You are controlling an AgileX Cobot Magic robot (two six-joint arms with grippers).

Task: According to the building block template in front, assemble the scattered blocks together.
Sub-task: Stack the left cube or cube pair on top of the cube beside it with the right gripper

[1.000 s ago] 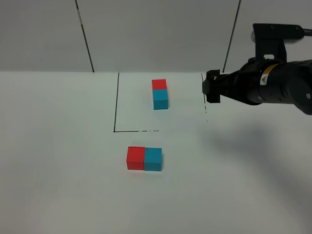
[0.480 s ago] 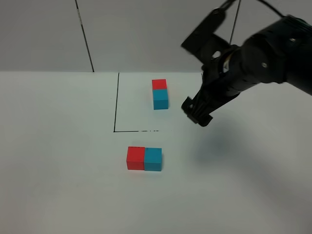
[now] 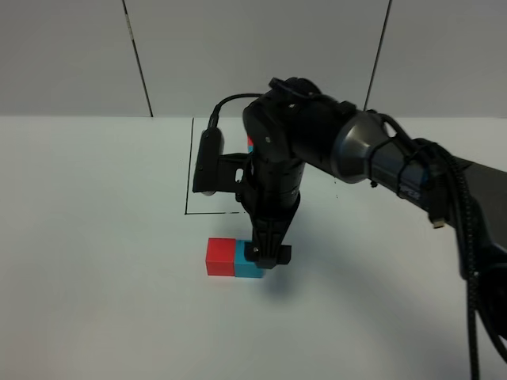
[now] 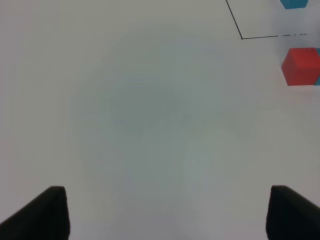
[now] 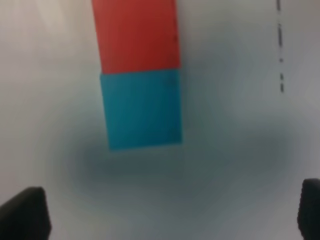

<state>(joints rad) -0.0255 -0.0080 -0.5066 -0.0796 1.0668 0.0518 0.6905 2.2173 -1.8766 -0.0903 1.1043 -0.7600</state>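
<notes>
Change: a second ago the right arm stood off to the right of the marked square. It has since swung across and down, so the right end effector now stands directly over the cyan block.
Right end effector: its fingertips sit far apart in the wrist view; the jaws are spread wide and hold nothing.
Left end effector: likewise spread and empty, over bare bench, well apart from the blocks.
Scattered blocks: unmoved. The red block and the cyan block touch face to face on the bench, just in front of the square's near line.
Template: inside the square; you see little of it in the exterior view, since the arm covers it.
Meaning: you can judge the pair already joined, yet it lies crosswise, whereas the template showed red behind cyan. The descent reads as an approach to grasp the cyan block, and no grip is shown yet.
</notes>
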